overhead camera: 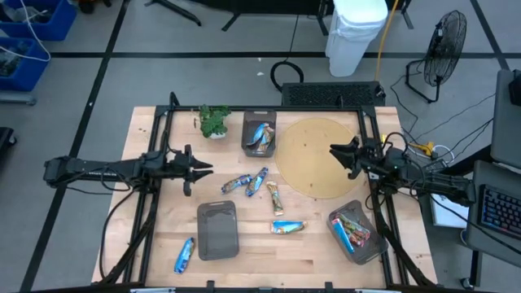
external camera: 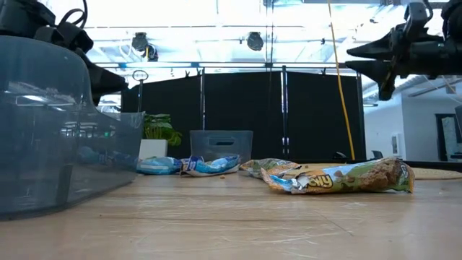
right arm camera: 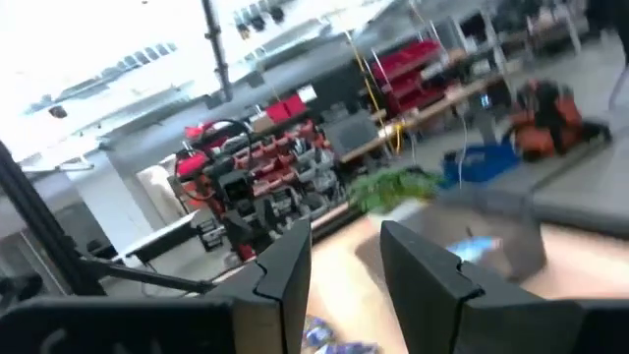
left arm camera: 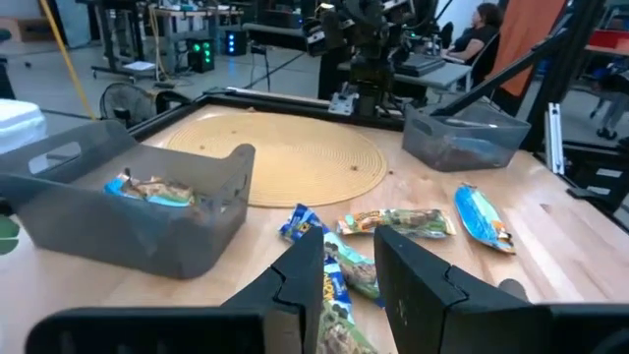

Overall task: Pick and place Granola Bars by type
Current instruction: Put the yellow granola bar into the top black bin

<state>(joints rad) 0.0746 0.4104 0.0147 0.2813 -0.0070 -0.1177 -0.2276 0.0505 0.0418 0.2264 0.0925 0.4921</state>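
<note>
Wood table, workshop behind | left gripper spread, empty, above table left of centre | right gripper spread, empty, over round mat | bars loose mid-table, one near-left | bars in far bin and near-right bin | middle bin holds none

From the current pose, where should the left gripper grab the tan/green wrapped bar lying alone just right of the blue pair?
Take the tan and green wrapped granola bar across its narrow middle, coming straight down from above. It lies flat on the wooden table, long axis running roughly front to back, clear of the two blue wrapped bars beside it, so fingers fit on both long sides. The left gripper is open and empty, hovering left of them.
</note>
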